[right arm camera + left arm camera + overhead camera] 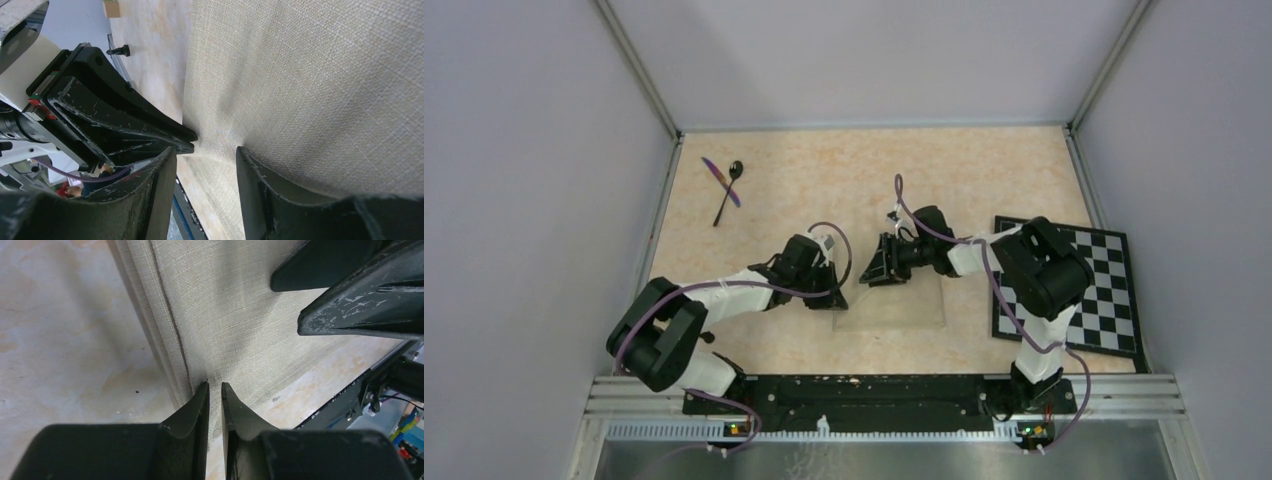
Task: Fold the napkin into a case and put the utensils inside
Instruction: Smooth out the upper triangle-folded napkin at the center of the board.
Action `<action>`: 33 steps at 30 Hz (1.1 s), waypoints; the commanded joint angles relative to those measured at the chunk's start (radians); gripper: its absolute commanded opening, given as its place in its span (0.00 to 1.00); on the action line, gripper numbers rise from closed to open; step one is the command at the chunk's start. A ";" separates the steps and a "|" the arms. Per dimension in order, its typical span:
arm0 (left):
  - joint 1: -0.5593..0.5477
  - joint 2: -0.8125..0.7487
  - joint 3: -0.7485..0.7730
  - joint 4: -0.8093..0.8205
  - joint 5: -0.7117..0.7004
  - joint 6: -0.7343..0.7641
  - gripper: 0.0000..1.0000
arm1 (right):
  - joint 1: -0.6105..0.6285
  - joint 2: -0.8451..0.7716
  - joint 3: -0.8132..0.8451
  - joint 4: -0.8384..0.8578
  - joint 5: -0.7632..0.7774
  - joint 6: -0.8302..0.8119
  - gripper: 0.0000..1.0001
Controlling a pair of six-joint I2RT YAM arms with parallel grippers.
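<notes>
Left tool (215, 386) pinches napkin (240, 315) edge; right tool (205, 150) spread just beside.

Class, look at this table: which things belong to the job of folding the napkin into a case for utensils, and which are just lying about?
Belong to the job: napkin; black spoon; purple knife.
Just lying about: checkerboard.
</notes>
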 commanded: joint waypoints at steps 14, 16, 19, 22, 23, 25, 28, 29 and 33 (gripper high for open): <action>-0.003 -0.017 -0.068 -0.019 -0.065 0.024 0.16 | -0.245 0.085 0.075 0.052 -0.099 -0.111 0.46; -0.004 -0.021 -0.072 -0.019 -0.066 0.022 0.16 | -0.280 0.092 0.081 0.063 -0.111 -0.107 0.46; -0.003 -0.023 -0.076 -0.015 -0.064 0.022 0.16 | -0.328 0.110 0.111 0.060 -0.119 -0.105 0.47; -0.003 -0.023 -0.074 -0.017 -0.062 0.027 0.14 | -0.366 0.127 0.136 0.059 -0.122 -0.098 0.47; -0.004 -0.022 -0.075 -0.017 -0.061 0.027 0.14 | -0.378 0.132 0.144 0.060 -0.121 -0.096 0.47; -0.004 -0.023 -0.074 -0.019 -0.060 0.029 0.14 | -0.403 0.146 0.163 0.055 -0.121 -0.093 0.47; -0.003 -0.025 -0.076 -0.018 -0.057 0.027 0.14 | -0.436 0.169 0.193 0.050 -0.125 -0.088 0.47; -0.003 -0.027 -0.077 -0.015 -0.057 0.027 0.14 | -0.442 0.177 0.209 0.048 -0.129 -0.086 0.47; -0.004 -0.028 -0.072 -0.016 -0.052 0.027 0.14 | -0.454 0.211 0.298 -0.017 -0.142 -0.105 0.47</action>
